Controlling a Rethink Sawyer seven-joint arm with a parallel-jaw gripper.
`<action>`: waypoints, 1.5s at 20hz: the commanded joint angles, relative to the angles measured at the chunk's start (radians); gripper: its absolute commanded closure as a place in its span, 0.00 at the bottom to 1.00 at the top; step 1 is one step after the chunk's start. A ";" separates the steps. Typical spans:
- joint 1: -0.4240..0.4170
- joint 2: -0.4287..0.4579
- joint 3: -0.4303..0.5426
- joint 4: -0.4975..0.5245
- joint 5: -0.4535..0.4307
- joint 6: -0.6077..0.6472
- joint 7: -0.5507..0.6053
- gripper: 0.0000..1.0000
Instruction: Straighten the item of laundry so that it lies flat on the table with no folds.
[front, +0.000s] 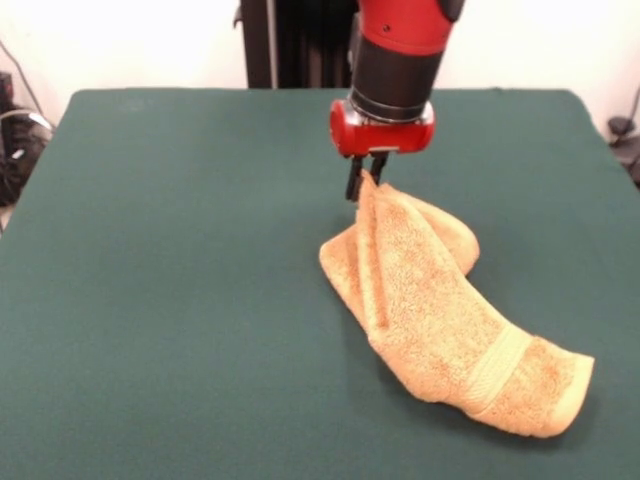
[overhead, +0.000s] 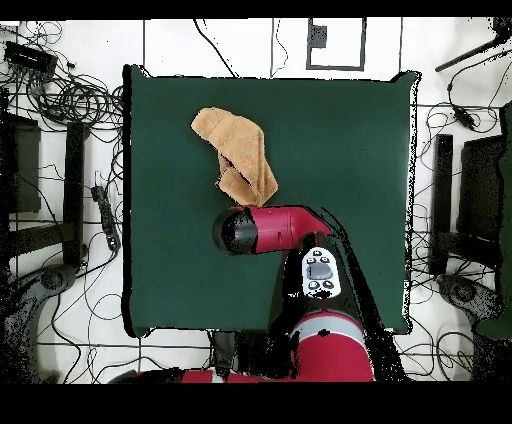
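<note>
Across the frame: dark green table (front: 180, 300), felt-like cloth top, bare apart from one towel (front: 440, 310). White wall behind it in the front view, black pedestal column (front: 295, 40) at top centre. Overhead view: pale floor all round the table, tangled black cables (overhead: 70, 100) on the left side and more on the right, dark equipment along both side edges.

Hard to make out: arm (front: 400, 50) cut off by the top edge in the front view, only the red and black wrist showing. Overhead, arm body covering the gripper completely, so no view of the fingers from there; also covering the towel's end nearest the robot. No care tag to be seen in either view. Underside folds of the towel hidden.

Towel: golden-orange terry, lying right of centre in the front view, bunched and folded over itself, not flat. Woven band (front: 495, 365) visible near the front end, which rests on the table toward the lower right. Far end lifted into a peak.

Gripper (front: 366, 180): two dark fingers (front: 353, 184) pointing straight down, clenched on that raised peak of the towel, cloth pinched between them. Rest of the towel draped from the pinch point down onto the table, toward the camera.
</note>
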 joint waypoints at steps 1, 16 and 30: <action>0.000 -0.032 0.147 0.088 -0.005 0.097 -0.001 1.00; -0.120 -0.102 0.219 0.183 -0.053 0.085 -0.064 1.00; -0.179 -0.091 0.246 0.198 -0.128 0.065 -0.066 1.00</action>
